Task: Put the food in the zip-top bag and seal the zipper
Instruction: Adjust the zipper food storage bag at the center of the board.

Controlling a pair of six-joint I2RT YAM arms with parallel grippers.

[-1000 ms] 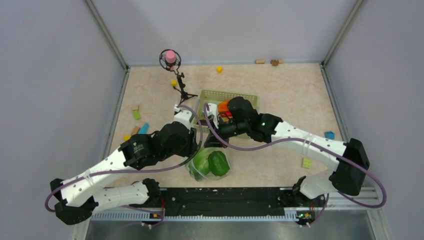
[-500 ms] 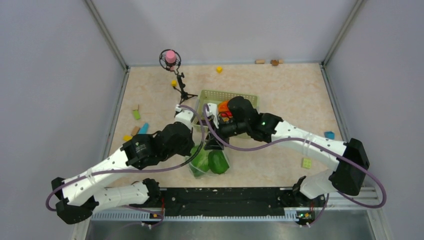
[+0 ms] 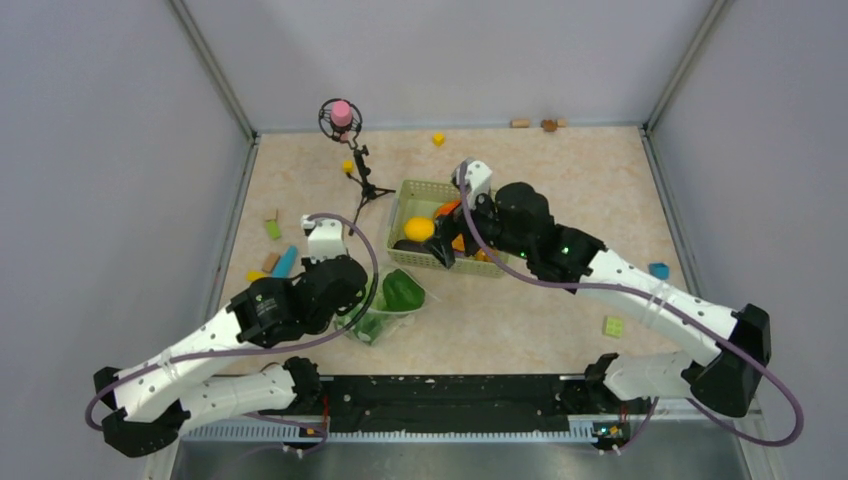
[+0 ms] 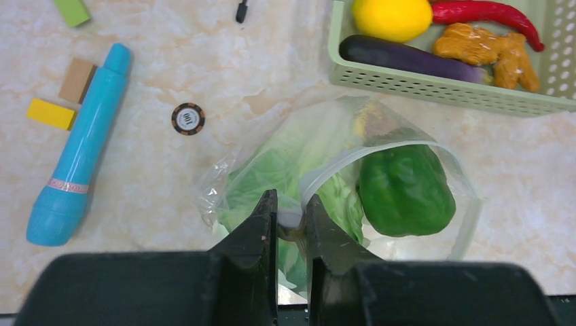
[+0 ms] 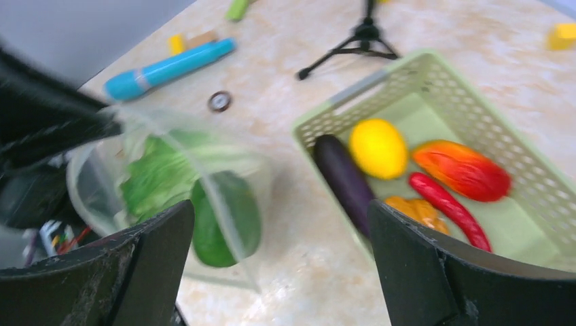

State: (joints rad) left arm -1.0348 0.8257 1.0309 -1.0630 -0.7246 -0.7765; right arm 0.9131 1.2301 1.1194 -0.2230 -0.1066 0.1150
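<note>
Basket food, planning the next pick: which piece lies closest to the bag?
The dark purple eggplant, lying along the basket wall facing the bag; others sit behind.

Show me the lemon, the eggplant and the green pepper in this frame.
lemon [image 4: 392,16]: left wrist view, middle of its yellow skin.
eggplant [image 4: 407,58]: left wrist view, middle of its dark purple body.
green pepper [image 4: 405,190]: left wrist view, centre of its broad side.

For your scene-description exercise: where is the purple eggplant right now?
Upper right of the left wrist view: the eggplant lies in the green basket, along its wall nearest the zip-top bag, right beside the lemon.
</note>
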